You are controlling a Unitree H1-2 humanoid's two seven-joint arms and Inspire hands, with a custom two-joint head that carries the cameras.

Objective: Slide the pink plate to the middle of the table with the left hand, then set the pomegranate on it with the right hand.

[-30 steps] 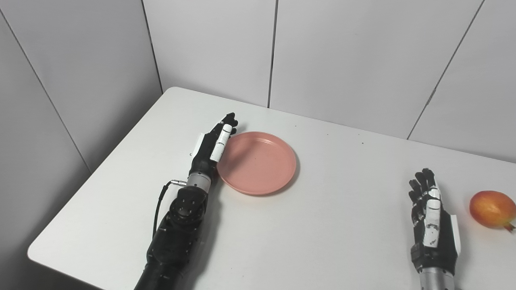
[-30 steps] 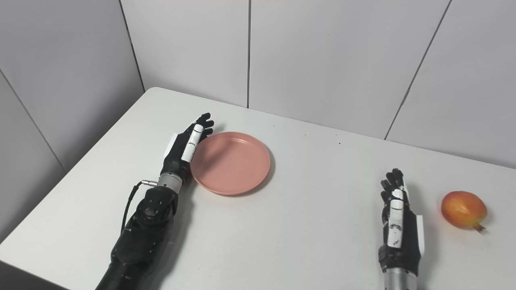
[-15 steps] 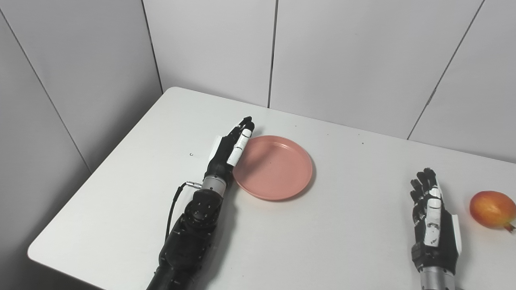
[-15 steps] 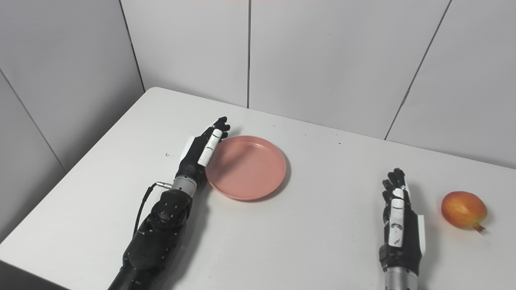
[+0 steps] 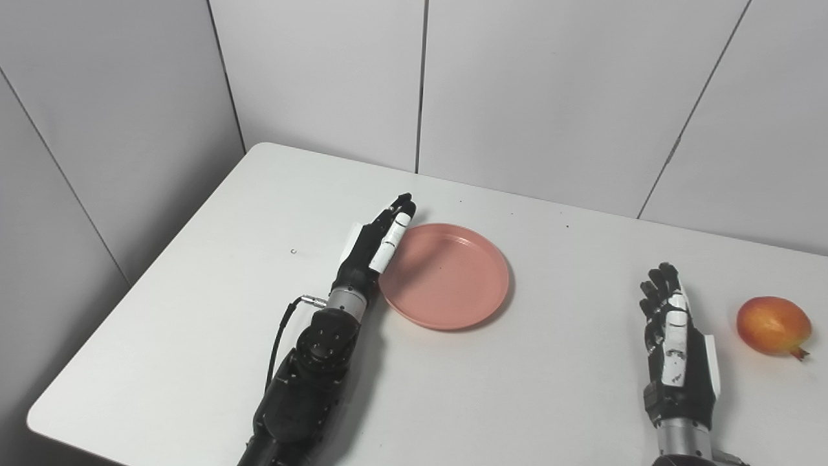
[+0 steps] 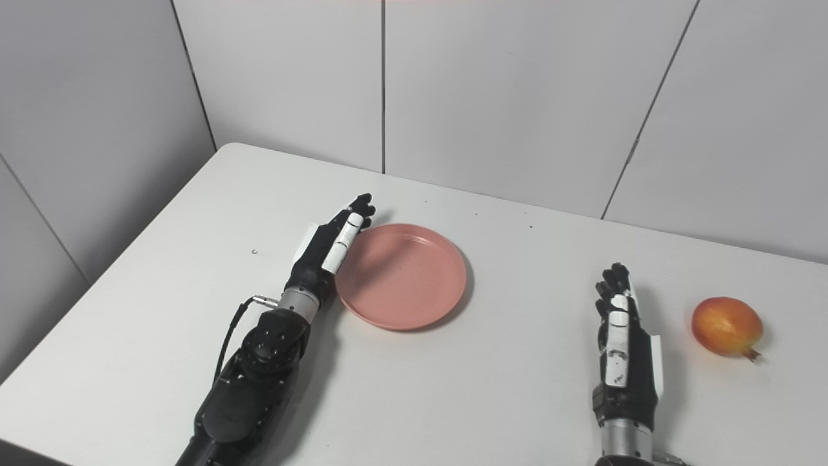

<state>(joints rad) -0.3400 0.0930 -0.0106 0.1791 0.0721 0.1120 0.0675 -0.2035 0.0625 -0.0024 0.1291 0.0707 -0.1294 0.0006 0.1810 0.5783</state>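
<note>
The pink plate (image 5: 446, 275) lies flat on the white table (image 5: 530, 395), left of its centre. My left hand (image 5: 375, 246) stands on edge against the plate's left rim, fingers straight and together, holding nothing. Far to the right sits the red-yellow pomegranate (image 5: 773, 325), its stem end pointing right. My right hand (image 5: 676, 336) rests open on the table a short way left of the fruit, fingers extended and not touching it.
Grey panelled walls (image 5: 517, 84) close in the table at the back and on the left. The table's rounded left corner (image 5: 39, 414) and front edge lie near my left forearm. A tiny dark speck (image 5: 294, 251) marks the tabletop left of my left hand.
My left hand has pushed the plate to the right across the table. The camera has also shifted a little, moving the whole scene leftward. The right hand and the pomegranate stay put.
</note>
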